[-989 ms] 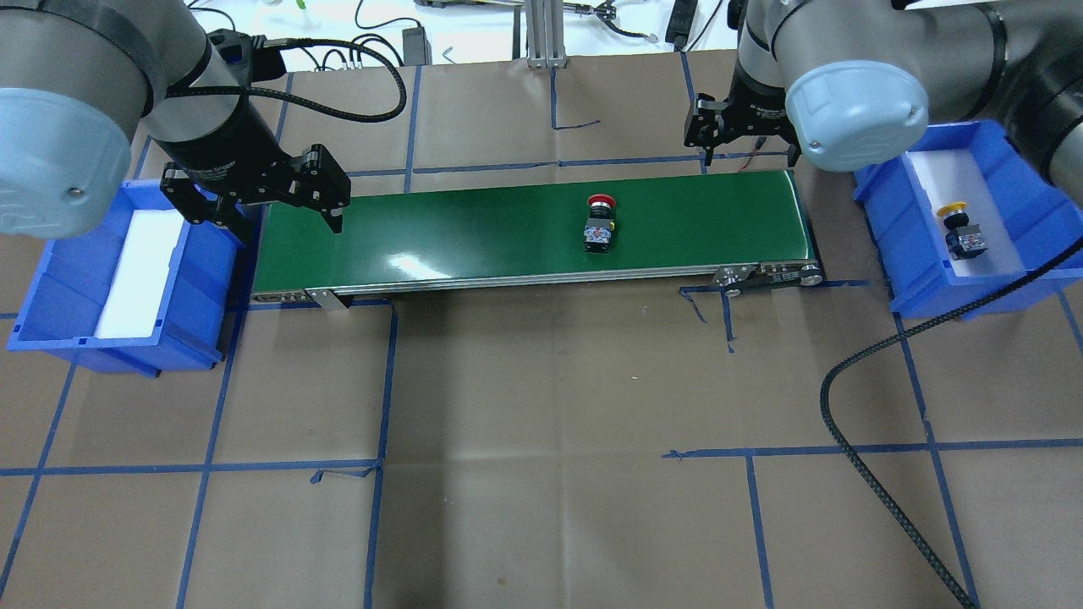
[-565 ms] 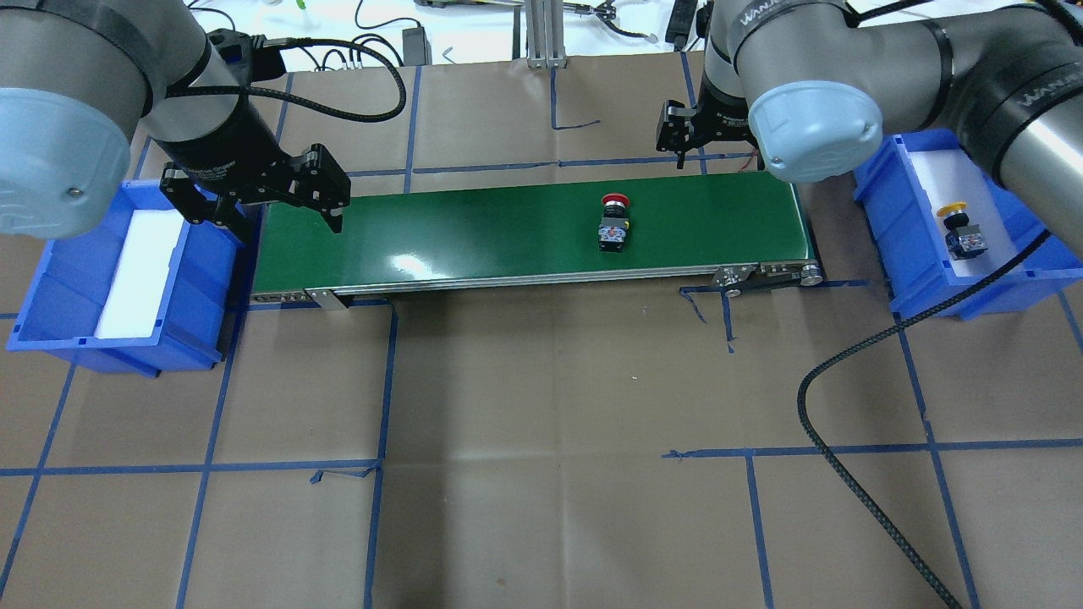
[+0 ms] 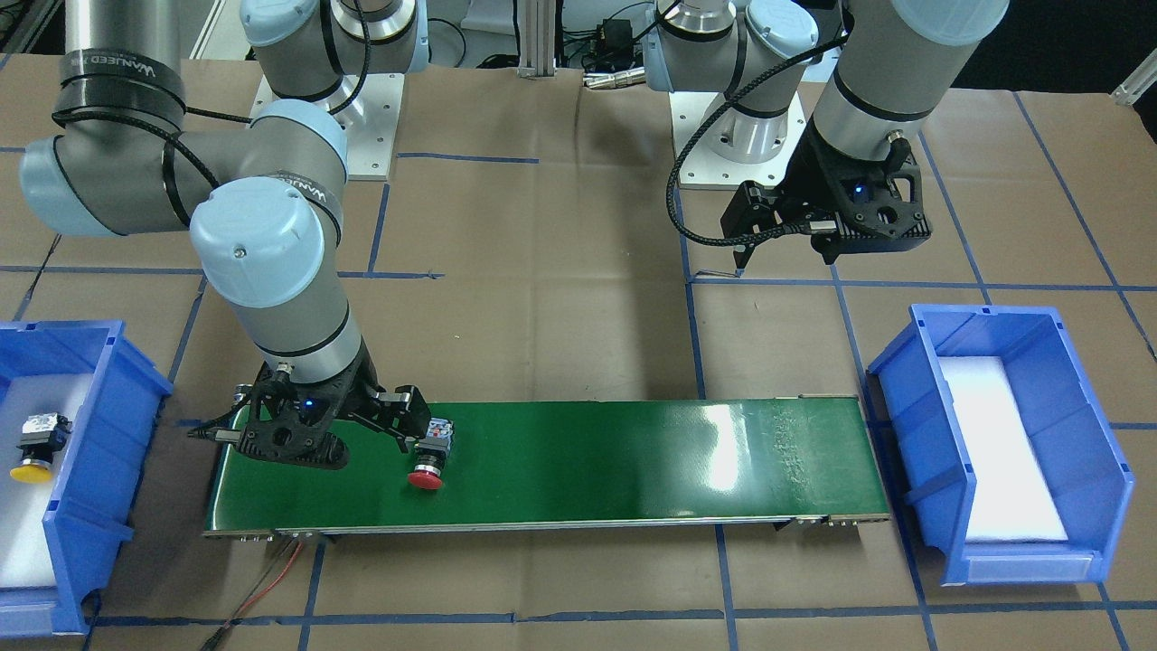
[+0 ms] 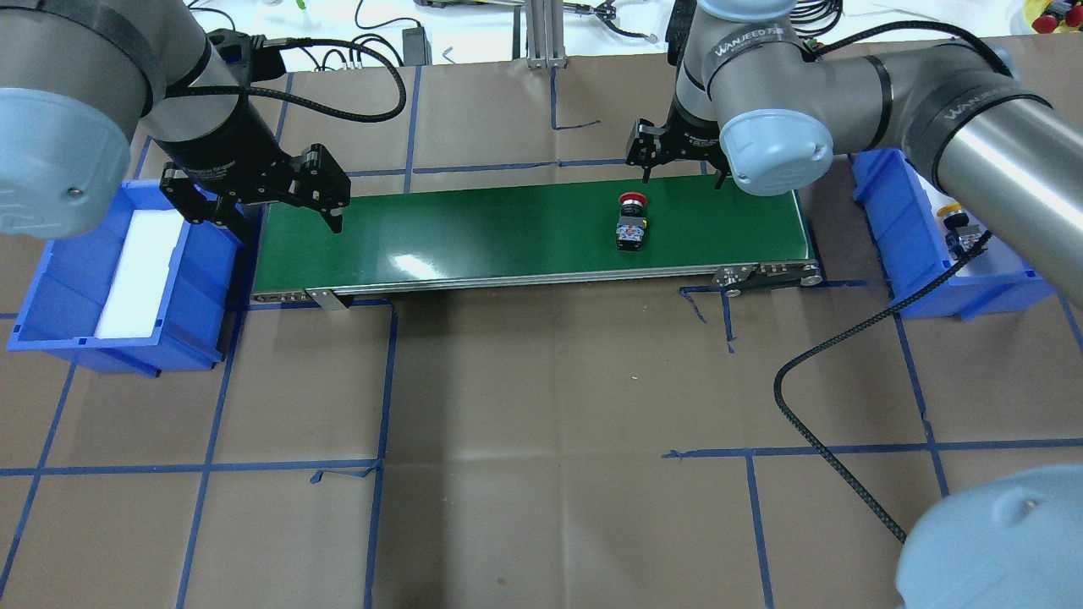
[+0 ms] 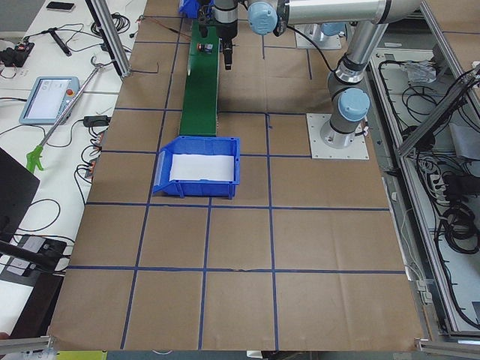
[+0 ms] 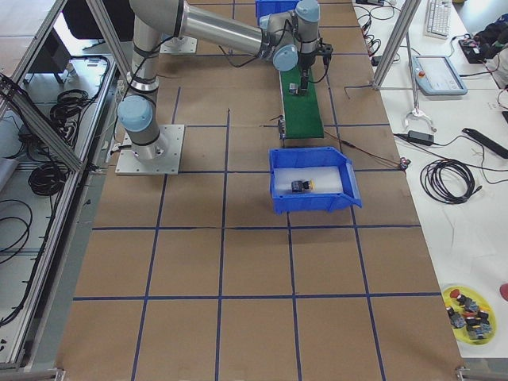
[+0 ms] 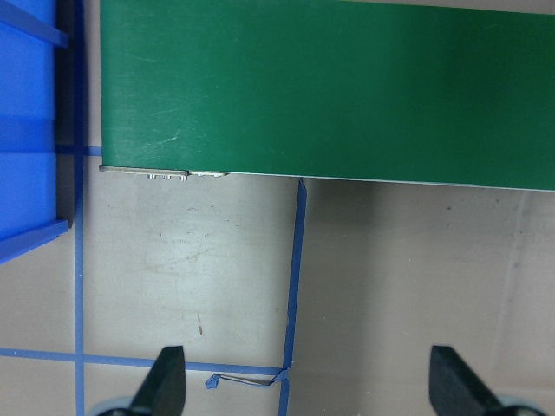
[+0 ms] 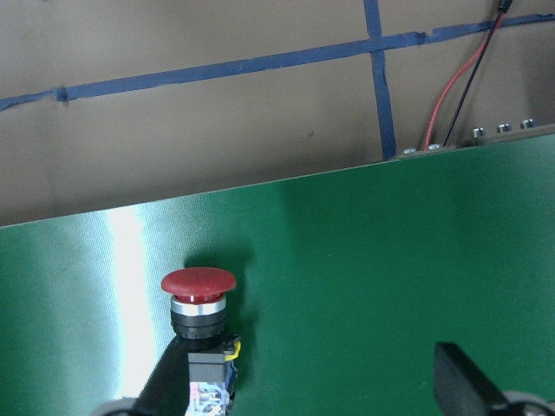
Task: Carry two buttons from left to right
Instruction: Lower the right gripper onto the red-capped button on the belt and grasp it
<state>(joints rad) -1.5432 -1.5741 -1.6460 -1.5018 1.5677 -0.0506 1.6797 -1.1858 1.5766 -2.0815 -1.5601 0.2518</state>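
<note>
Brown paper marked with a blue tape grid covers the surface [image 4: 541, 381]. At its left end we find a blue bin [image 4: 59, 288] with a white liner, and above that bin's inner edge the left tool [image 4: 279, 222], fingers wide apart and gripping nothing. A green belt [image 4: 491, 224] spans the middle. The red button [image 4: 632, 222] lies on its side near the belt's right end, with its red mushroom cap toward the far edge and its black-and-grey switch body toward the robot. The right tool [image 8: 312, 390] hangs over it with fingers apart. In the wrist view the body sits right beside one finger [image 8: 156, 394], not midway between the two. We judge this offset to be the main hazard: a straight descent would land that finger on the body, tipping or shoving the button instead of bracketing it. The round cap and boxy body give an uneven profile, so a grip on the cap's rim could slip, and a nudged button may pivot toward the belt edge. If the belt runs, the button could reach the end roller. The right bin [image 4: 888, 220] already holds the yellow button [image 3: 36, 449] on its white liner, and a careless release could strike it.
</note>
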